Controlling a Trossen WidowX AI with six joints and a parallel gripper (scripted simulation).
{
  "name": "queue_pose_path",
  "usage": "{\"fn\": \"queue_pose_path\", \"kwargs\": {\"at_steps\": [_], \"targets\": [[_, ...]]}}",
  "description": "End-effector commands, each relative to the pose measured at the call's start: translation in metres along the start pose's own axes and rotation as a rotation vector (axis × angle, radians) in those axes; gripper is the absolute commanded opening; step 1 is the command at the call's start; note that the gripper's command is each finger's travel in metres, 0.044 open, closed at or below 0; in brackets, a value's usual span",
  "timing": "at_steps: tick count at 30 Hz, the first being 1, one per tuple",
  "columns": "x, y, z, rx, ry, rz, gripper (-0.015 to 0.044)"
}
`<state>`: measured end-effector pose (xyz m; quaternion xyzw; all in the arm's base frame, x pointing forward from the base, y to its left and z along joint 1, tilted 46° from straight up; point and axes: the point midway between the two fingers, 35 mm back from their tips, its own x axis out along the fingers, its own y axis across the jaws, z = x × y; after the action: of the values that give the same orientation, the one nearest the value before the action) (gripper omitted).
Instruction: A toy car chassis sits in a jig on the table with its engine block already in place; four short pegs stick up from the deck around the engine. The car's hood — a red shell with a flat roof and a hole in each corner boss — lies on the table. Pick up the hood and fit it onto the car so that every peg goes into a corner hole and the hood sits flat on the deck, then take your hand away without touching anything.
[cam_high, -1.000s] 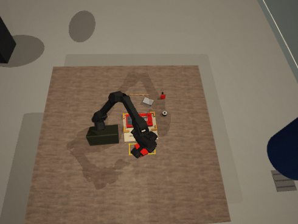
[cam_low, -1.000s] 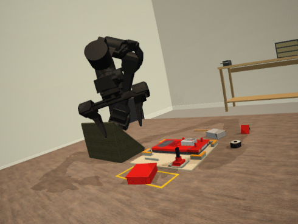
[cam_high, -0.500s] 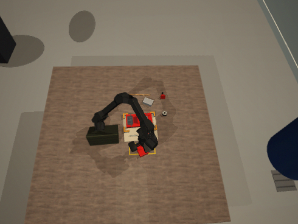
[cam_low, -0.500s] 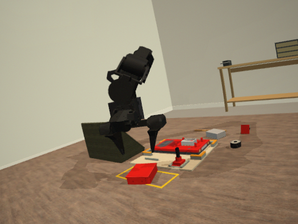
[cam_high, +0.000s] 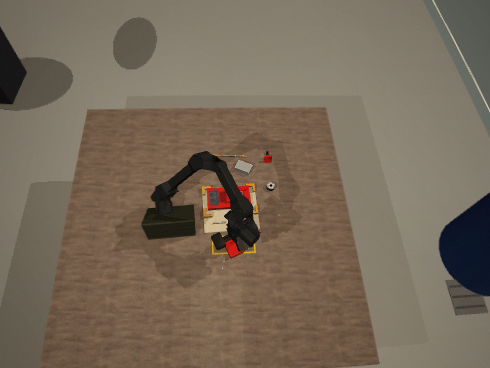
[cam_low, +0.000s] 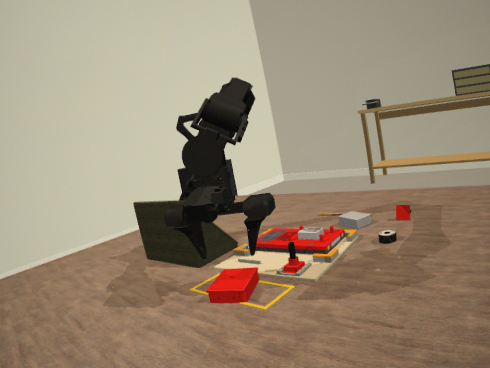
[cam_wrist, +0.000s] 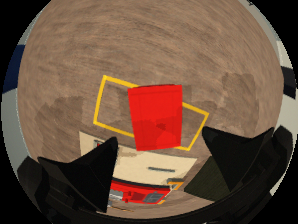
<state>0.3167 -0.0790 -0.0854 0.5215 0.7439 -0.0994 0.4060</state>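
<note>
Holds the gripper (cam_high: 231, 243) (cam_low: 228, 255) (cam_wrist: 161, 136) above the counter (cam_high: 125, 300) (cam_low: 125, 335) (cam_wrist: 150, 50), pointing down near the red hood (cam_high: 233, 249) (cam_low: 233, 284) (cam_wrist: 157, 117), with fingers wide apart and nothing between them. Probably opens this wide to go down around the hood without bumping the top. Shows the hood lying flat side up, turned crooked across the yellow box line (cam_high: 220, 254) (cam_low: 280, 297) (cam_wrist: 99, 100) (maybe painted to mark a waiting spot). Needs that flat side up for the car too, so likely no flipping, just a little turning. Puts the toy car (cam_high: 246, 192) (cam_low: 280, 242) (cam_wrist: 136, 195) close behind, on the pale board (cam_high: 215, 226) (cam_low: 235, 266) (cam_wrist: 120, 157), with orange corners (cam_low: 326, 256) around, likely to stop sliding. Leaves the pegs (cam_low: 331, 229) poking up bare by the engine (cam_low: 310, 234), ready for the holes. Looks like time to line up and go down. Could knock the black stick (cam_low: 292, 251) beside the car when carrying the hood over, so best to lift high first.
</note>
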Motion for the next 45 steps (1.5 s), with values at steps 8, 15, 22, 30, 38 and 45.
{"fn": "queue_pose_path", "kwargs": {"at_steps": [8, 15, 22, 30, 38, 45], "targets": [[0.012, 0.000, -0.001, 0.007, 0.007, 0.000, 0.0440], [0.019, 0.000, -0.001, 0.007, 0.007, 0.000, 0.0440], [0.025, 0.000, -0.002, 0.007, 0.007, 0.000, 0.0440], [0.032, 0.000, -0.003, 0.007, 0.008, 0.000, 0.0440], [0.040, -0.001, -0.004, 0.007, 0.008, 0.001, 0.0440], [0.043, -0.001, -0.004, 0.006, 0.008, 0.001, 0.0440]]}}
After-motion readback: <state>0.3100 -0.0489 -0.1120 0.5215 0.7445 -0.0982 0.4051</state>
